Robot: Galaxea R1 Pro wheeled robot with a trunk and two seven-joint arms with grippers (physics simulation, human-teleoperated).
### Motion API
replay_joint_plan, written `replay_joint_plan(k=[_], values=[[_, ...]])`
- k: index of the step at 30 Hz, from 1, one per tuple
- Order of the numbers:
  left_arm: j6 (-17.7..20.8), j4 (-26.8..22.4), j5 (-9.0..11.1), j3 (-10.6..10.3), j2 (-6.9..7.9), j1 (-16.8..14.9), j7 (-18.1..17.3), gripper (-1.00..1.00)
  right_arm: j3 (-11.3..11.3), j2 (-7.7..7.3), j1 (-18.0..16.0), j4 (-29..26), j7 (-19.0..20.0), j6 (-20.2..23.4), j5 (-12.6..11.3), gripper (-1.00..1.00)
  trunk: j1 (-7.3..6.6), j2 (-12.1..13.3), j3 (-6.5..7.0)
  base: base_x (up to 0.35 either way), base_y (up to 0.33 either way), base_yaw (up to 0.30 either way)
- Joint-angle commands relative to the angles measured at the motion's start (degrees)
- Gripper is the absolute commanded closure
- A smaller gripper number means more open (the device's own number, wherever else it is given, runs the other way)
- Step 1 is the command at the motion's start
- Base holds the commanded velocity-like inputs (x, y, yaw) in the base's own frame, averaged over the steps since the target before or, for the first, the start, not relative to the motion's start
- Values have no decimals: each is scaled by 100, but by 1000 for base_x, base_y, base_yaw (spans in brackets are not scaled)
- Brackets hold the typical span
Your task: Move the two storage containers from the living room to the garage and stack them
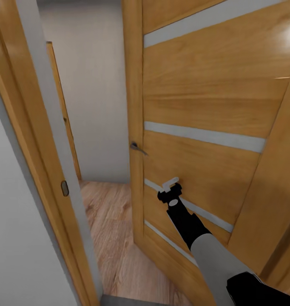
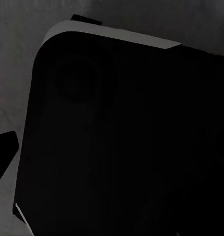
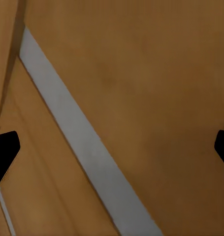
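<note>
standing in a doorway, the robot faces a honey-coloured wooden door (image 1: 204,106) swung partly open, its smooth grained panels crossed by pale grey horizontal strips (image 1: 204,136). the door's leading edge runs top to bottom near the middle of the head view, with a small dark metal lever handle (image 1: 137,148) on it. between that edge and the wooden door frame (image 1: 38,161) at the left lies a narrow gap, and through it show a light wood plank floor (image 1: 111,229) and a plain pale wall (image 1: 94,85) beyond. a dark oval strike plate (image 1: 65,188) sits in the frame. the right arm reaches forward, grey forearm then black wrist, and the right gripper (image 1: 171,185) is close against the lower door panel, beside one of the grey strips. in the right wrist view its two black fingertips (image 3: 4,147) stand wide apart with only door surface between them, holding nothing. the left wrist view gives a dark rounded black body (image 2: 121,137) with a grey rim; whether the left gripper is open or closed cannot be told. no storage container is visible in these views.
</note>
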Motion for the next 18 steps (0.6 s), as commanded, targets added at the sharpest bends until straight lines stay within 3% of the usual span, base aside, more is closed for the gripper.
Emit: replay_joint_plan(k=[1, 10, 15, 16, 18], values=[[-10, -2, 19, 21, -2, 0, 3, -100, 16, 0, -6, 9, -34, 51, 89, -100, 2, -2, -5, 215, 0, 0], [-11, -2, 19, 21, -2, 0, 3, -100, 30, 0, -6, 206, -176, 50, 158, -100, 2, -2, -5, 215, 0, 0], [-16, -2, 19, 21, -2, 0, 3, -100, 25, 0, -6, 310, -306, 43, 244, -100, 2, -2, -5, 54, 0, 0], [-13, -2, 19, 23, -2, 0, 3, -100, 0, 0, -6, 317, -327, -247, 206, -100, 2, -2, -5, 0, 0, 0], [-13, -2, 19, 25, -2, 0, 3, -100, -9, 0, -6, 321, -389, -396, 197, -100, 2, -2, -5, 0, 0, 0]])
